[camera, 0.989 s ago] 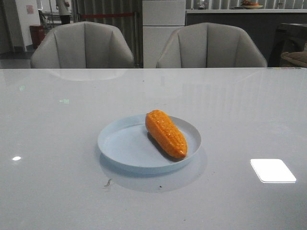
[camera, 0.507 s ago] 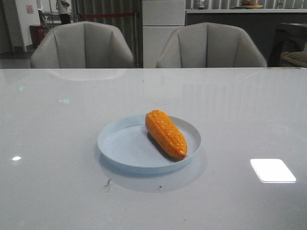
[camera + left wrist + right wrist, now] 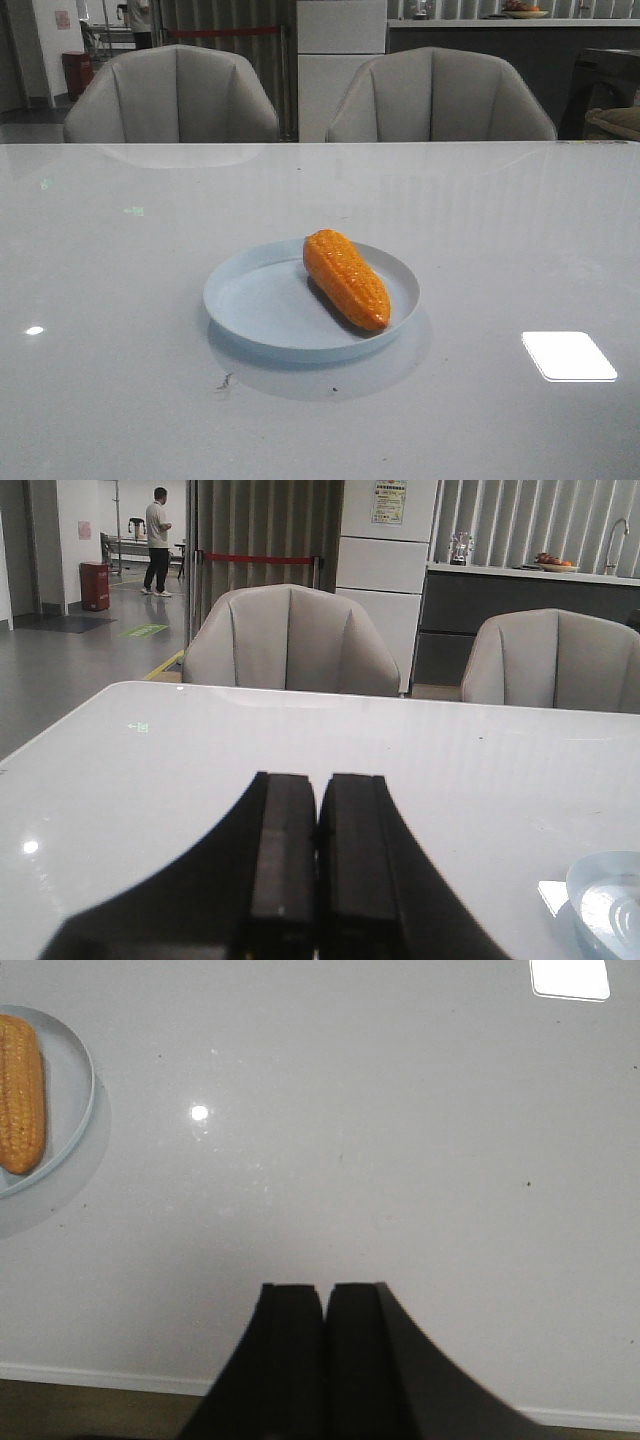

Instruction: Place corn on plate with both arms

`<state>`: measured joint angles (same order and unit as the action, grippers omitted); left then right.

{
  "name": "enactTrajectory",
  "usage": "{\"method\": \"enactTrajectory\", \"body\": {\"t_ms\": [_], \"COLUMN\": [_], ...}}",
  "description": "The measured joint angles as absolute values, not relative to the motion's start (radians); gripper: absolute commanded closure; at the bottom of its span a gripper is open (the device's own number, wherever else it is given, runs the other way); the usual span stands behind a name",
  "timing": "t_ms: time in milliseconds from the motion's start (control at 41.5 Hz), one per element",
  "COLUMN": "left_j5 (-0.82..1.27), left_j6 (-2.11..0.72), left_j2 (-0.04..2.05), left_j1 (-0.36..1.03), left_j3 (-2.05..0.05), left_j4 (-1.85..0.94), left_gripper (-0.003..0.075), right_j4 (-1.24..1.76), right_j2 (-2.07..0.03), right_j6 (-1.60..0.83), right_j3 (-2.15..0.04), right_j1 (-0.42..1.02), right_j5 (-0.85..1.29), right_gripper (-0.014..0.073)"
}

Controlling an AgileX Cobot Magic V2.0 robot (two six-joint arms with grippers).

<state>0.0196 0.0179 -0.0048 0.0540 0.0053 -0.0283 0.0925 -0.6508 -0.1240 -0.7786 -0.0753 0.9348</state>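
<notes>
The corn (image 3: 346, 279) lies diagonally on the plate (image 3: 250, 300) at the centre of the front view. Both the left gripper (image 3: 318, 865) and right gripper (image 3: 323, 1345) are closed, empty, well apart from the plate.

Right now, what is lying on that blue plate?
One orange corn cob lies slanted on the right half of the plate, inside the rim. The left half is bare. The patch of plate under the cob is covered, so nothing can be said of it.

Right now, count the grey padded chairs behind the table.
2. One grey padded chair stands behind the glossy white table on the left, the other on the right. None looks hidden.
</notes>
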Motion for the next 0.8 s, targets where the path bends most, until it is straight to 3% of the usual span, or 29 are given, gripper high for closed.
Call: {"method": "enactTrajectory", "body": {"t_ms": [651, 796], "left_j5": [0.021, 0.022], "left_j6": [0.018, 0.018], "left_j2": [-0.005, -0.005], "left_j1": [0.054, 0.054], "left_j3": [0.005, 0.005], "left_j4": [-0.028, -0.028], "left_gripper": [0.0624, 0.0624], "right_j4": [0.093, 0.093], "right_j2": [-0.648, -0.567], "right_j6": [-0.124, -0.124], "right_j3": [-0.77, -0.694], "right_j1": [-0.075, -0.075], "right_j5": [0.93, 0.899], "right_gripper": [0.0537, 0.0537]}}
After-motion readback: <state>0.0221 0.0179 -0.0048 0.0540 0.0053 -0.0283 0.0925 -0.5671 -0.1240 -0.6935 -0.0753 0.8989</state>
